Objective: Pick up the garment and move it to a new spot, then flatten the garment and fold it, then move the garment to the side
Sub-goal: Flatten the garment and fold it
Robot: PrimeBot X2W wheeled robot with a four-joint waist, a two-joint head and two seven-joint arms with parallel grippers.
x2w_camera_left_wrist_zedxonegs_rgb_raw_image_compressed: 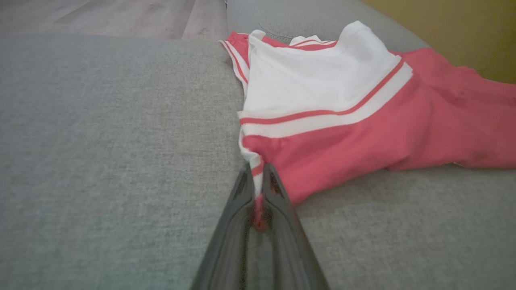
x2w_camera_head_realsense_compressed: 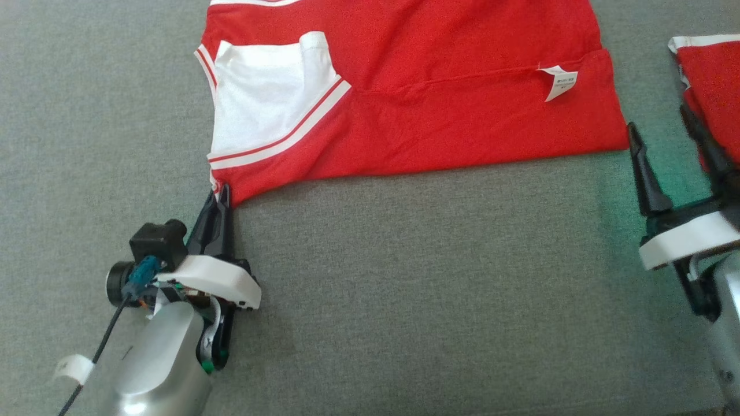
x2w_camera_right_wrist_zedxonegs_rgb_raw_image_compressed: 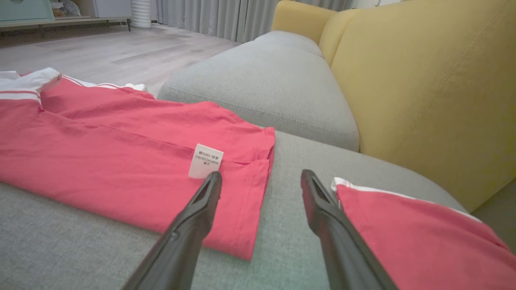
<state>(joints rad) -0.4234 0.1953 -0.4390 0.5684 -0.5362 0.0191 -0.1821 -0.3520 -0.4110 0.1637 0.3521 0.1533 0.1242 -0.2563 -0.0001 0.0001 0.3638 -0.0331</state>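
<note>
- In the head view you see the red short-sleeved cloth garment [x2w_camera_head_realsense_compressed: 439,110] with a white sleeve panel and red-and-white striped trim, lying spread on the grey woven sofa cushion [x2w_camera_head_realsense_compressed: 404,289], its body running from upper left to right.
- A small white care label [x2w_camera_head_realsense_compressed: 559,82] sticks out of its seam near the right end.
- Your left gripper [x2w_camera_head_realsense_compressed: 222,195] sits at the lower left, its two dark fingers drawn together on the garment's near left corner, just under the striped trim.
- Your right gripper [x2w_camera_head_realsense_compressed: 673,151] stands at the right edge with its fingers wide apart and nothing between them. One finger is just beside the garment's right hem.
- A second red cloth piece with a white edge [x2w_camera_head_realsense_compressed: 711,86] lies at the far right, apart from the garment.
- In the left wrist view the fingers [x2w_camera_left_wrist_zedxonegs_rgb_raw_image_compressed: 278,193] pinch a bunched strip of striped hem, and the cloth is pulled to a point between them. The rest of the garment fans away up and to the right on the cushion.
- A pale wooden floor [x2w_camera_left_wrist_zedxonegs_rgb_raw_image_compressed: 121,16] shows beyond the cushion's edge.
- In the right wrist view the spread fingers frame bare cushion. The left-hand finger overlaps the garment's hem below the label, and the right-hand one lies just beside the second red piece.
- A yellow upholstered sofa back [x2w_camera_right_wrist_zedxonegs_rgb_raw_image_compressed: 423,80] rises on the right, and grey curtains [x2w_camera_right_wrist_zedxonegs_rgb_raw_image_compressed: 225,16] hang at the top.
</note>
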